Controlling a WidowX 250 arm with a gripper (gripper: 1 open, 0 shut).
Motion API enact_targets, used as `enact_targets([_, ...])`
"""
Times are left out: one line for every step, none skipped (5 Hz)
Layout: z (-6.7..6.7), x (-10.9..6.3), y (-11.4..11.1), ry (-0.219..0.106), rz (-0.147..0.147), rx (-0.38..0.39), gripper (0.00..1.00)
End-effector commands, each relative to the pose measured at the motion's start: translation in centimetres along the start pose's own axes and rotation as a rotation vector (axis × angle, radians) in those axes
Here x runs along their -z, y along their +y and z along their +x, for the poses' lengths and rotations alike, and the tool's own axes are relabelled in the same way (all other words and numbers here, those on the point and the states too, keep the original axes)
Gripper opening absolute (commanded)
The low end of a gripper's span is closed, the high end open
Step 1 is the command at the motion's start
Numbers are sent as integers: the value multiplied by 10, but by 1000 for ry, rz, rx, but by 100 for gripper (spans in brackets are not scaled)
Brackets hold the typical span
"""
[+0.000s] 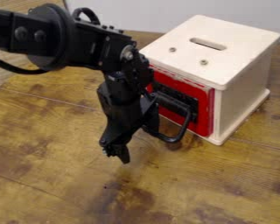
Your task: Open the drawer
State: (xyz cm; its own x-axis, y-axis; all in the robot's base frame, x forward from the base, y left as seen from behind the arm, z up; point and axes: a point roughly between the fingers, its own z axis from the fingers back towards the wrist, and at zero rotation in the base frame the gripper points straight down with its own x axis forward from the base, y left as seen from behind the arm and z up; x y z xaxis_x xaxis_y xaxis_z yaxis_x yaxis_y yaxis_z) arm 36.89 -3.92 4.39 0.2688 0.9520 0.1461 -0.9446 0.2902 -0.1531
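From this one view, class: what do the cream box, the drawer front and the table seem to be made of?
Cream box: probably painted wood or plastic; smooth, matte.
Drawer: glossy red, likely plastic or paint.
Table: worn wood, grain and stains visible.

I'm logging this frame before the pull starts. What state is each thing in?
drawer: closed or nearly so, red front about level with the box face.
loop handle: sticking out from the front, tilted downward.
pincer: tips pointing down near the table, beside the handle; open or shut unclear.
cream box: upright, slotted top up.
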Motion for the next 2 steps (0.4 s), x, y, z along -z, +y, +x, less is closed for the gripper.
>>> enact_targets([10,-5,4,-38,23,-24,100])
enact_targets([13,-5,4,-53,31,-34,100])
